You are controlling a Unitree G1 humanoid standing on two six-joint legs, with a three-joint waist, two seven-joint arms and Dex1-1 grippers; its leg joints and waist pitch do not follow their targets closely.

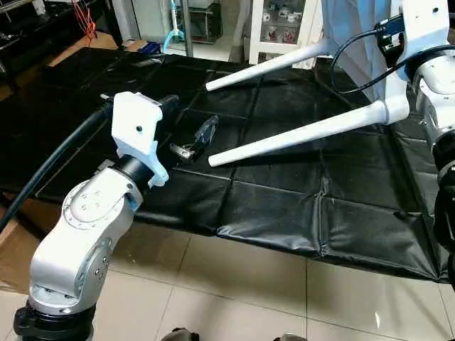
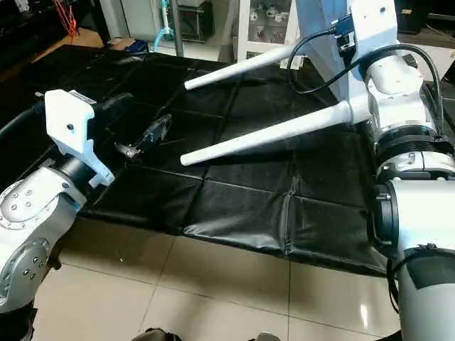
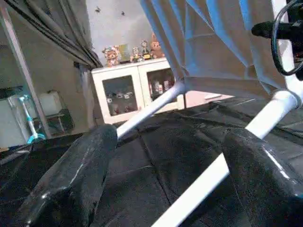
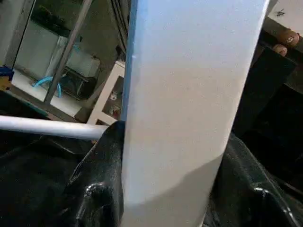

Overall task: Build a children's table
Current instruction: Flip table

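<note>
our silver left forearm [image 1: 78, 234] fills the near corner at 7 o'clock of the head views, rising to a white wrist housing [image 1: 137, 128]. beyond it the left gripper [image 1: 193, 142] hangs over the black padded mat [image 1: 284, 213] with its 2 black fingers [image 3: 71, 179] spread wide apart and nothing between them. in the left wrist view those fingers frame the mat and the table parts ahead.

at 3 o'clock our right arm [image 2: 419, 234] reaches up along the edge. the right gripper [image 4: 161, 198] is clamped on the edge of the white table top [image 2: 370, 28]: in the right wrist view a black finger [image 4: 99, 179] presses each side of a broad white slab [image 4: 189, 94]. the top is tipped up on edge at about 1 o'clock of the head views, clear of the mat where we can see it.

2 tapered white legs are seated in it and point toward 9 o'clock, sloping down. the nearer leg [image 1: 298, 133] ends just above the mat, close to the left gripper at its 3 o'clock but not touching it. the farther leg [image 1: 266, 67] runs roughly parallel behind it, toward 11 o'clock.

past the mat at 12 o'clock stands a white glass-door cabinet [image 3: 132, 92] with small figures [image 3: 132, 52] on top. pale floor tiles [image 1: 249, 284] lie at 6 o'clock.
</note>
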